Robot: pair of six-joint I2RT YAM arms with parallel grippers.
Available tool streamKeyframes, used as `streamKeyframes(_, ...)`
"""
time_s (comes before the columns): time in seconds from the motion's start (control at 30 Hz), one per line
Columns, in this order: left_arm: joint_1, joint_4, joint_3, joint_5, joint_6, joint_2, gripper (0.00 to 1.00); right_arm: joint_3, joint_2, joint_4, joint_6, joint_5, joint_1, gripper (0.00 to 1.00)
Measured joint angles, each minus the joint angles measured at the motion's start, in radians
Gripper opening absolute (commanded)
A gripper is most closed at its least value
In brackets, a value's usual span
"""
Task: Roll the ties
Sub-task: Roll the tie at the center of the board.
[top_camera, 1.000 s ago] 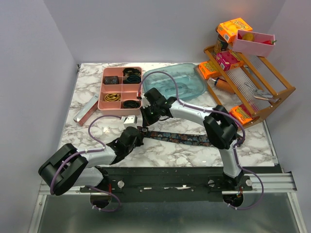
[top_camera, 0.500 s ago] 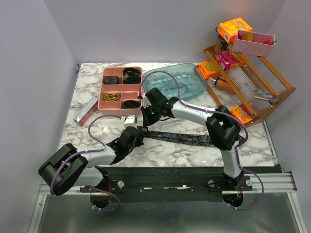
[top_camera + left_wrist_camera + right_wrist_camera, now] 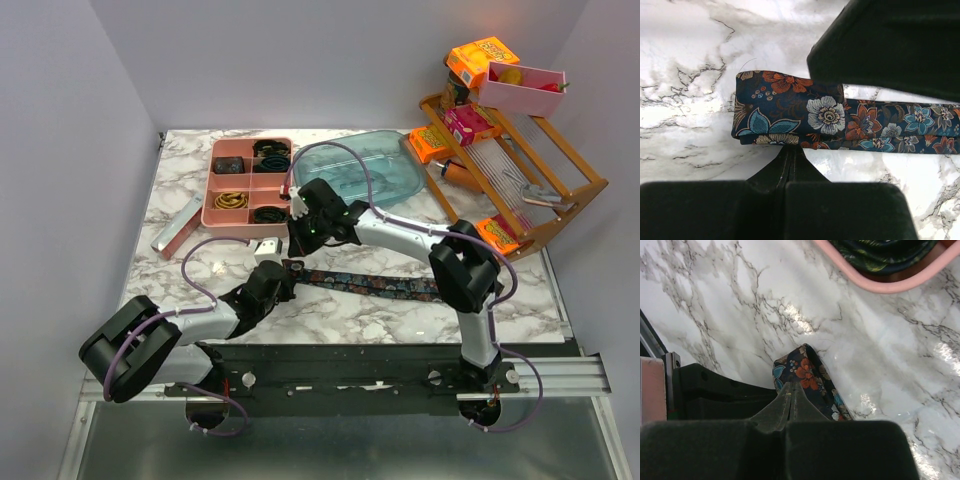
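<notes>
Marble tabletop point(image 3: 185, 195) | floral necktie point(image 3: 370, 284) lies flat, left end folded over | left gripper: fingers together at fold, pinch unconfirmed | right gripper: fingers together, raised above fold | fabric likely light, limp, slippery; grip folded end.

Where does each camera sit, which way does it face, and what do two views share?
Top external: above and behind the arm bases, looking down on the table; left arm and right arm show, the left reaching the tie, the right above it.
Left wrist: on the left arm, looking down past its shut left gripper at the tie's folded end.
Right wrist: on the right arm, looking down past its shut right gripper at the tie's end; pink tray rim beyond.
Both wrist views share the same tie end.
</notes>
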Motion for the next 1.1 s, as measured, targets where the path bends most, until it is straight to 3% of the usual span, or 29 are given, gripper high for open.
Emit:
streamKeyframes(0.6,0.000,-0.002,-0.013,0.000,0.000,-0.019,0.02,-0.086,0.034,0.009,0.001,0.015,0.043,0.01)
streamKeyframes(0.63,0.000,-0.004,-0.015,0.000,0.000,-0.026,0.05,-0.087,0.034,0.009,0.001,0.019,0.043,0.01)
streamKeyframes(0.77,0.003,-0.023,-0.021,0.002,-0.001,-0.079,0.39,-0.095,0.034,0.008,0.001,0.030,0.043,0.01)
streamKeyframes(0.97,0.046,-0.074,-0.023,0.023,-0.027,-0.246,0.69,-0.096,0.034,0.005,0.001,0.032,0.043,0.01)
streamKeyframes(1.1,0.122,-0.101,-0.031,0.030,-0.074,-0.344,0.75,-0.096,0.034,0.001,0.001,0.031,0.043,0.01)
